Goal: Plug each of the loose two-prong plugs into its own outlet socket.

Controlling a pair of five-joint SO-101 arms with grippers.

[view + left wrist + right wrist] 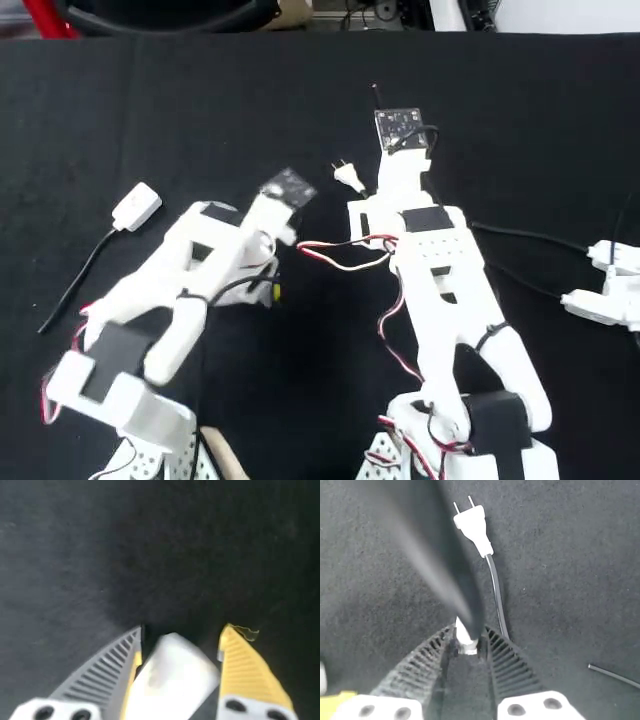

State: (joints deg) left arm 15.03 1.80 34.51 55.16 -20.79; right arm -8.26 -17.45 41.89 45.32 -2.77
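Observation:
A loose white two-prong plug (348, 177) lies on the black cloth just left of the right arm (430, 260). In the right wrist view this plug (471, 525) lies ahead, prongs pointing away, its black cord running back toward my fingers. My right gripper (470, 630) is shut on a small white piece (466, 641) with a black cable rising close past the camera. My left gripper (183, 630) is part open around a white block (170, 675), down at the cloth. The left arm (200, 270) reaches toward the table's middle.
A white socket block (135, 206) with a black cable lies at the far left. More white connector pieces (605, 300) with black leads sit at the right edge. A thin black wire (615, 676) crosses the cloth near the right gripper.

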